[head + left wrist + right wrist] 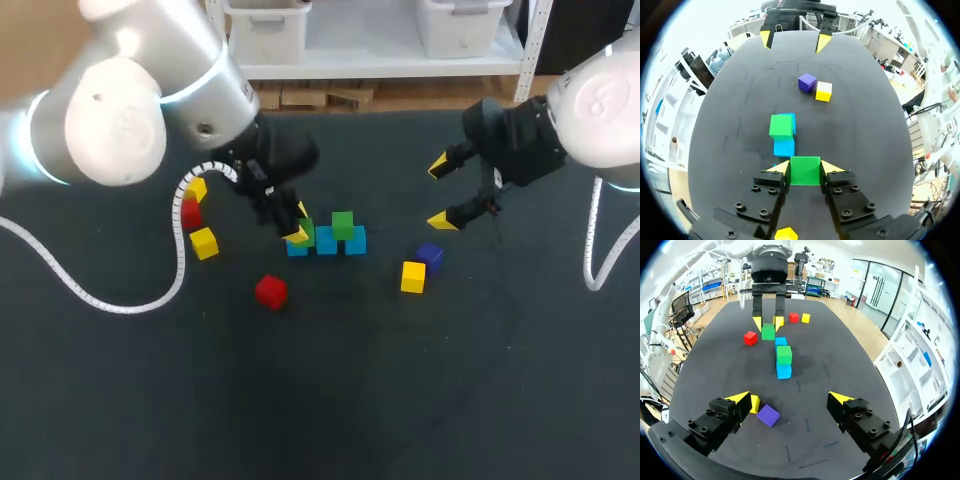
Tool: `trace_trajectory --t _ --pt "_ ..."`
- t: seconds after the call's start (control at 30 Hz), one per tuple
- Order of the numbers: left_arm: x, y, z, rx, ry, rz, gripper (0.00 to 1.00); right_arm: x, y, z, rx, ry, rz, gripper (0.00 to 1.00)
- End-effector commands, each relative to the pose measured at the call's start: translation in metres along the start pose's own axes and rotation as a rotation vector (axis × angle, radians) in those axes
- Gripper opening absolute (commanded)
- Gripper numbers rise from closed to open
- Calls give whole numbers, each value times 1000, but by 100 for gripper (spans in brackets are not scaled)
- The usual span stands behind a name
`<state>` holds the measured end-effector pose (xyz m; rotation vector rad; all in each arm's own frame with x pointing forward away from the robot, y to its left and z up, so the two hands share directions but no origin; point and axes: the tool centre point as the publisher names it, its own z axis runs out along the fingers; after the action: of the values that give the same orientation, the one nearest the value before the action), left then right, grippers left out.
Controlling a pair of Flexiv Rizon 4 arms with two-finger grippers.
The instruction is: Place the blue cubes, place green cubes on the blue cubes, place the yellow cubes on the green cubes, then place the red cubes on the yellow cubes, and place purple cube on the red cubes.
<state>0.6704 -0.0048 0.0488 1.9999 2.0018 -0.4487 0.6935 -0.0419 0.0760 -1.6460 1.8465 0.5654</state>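
Note:
Three blue cubes [327,243] lie in a row at the table's middle. One green cube [343,224] rests on the row toward its right end. My left gripper [299,224] is shut on a second green cube [805,170], held at the row's left end, over the blue cube there. A purple cube [430,255] and a yellow cube [413,276] lie right of the row. My right gripper [440,193] hovers open and empty beyond them. A red cube [271,291] lies in front of the row. Another yellow cube [204,243] is at the left.
Under my left arm's cable lie a second red cube [190,213] and a third yellow cube [196,189]. The dark table [400,400] stretches wide toward the front. In the right wrist view the purple cube [768,415] shows between my open fingers, near the left one.

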Motion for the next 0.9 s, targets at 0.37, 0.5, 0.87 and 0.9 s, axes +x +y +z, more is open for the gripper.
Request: trace_trajectory --t 0.37,0.5,0.87,0.9 --pt "-4 19 10 10 25 16 0 1 0 0 -1 -4 -1 100" --pt "-4 22 11 4 32 20 0 1 0 0 -1 -4 -1 100" --pt "-5 31 15 3 43 27 0 1 0 0 -1 -4 -1 100" --pt "-4 32 16 4 47 29 0 1 0 0 -1 -4 -1 100"
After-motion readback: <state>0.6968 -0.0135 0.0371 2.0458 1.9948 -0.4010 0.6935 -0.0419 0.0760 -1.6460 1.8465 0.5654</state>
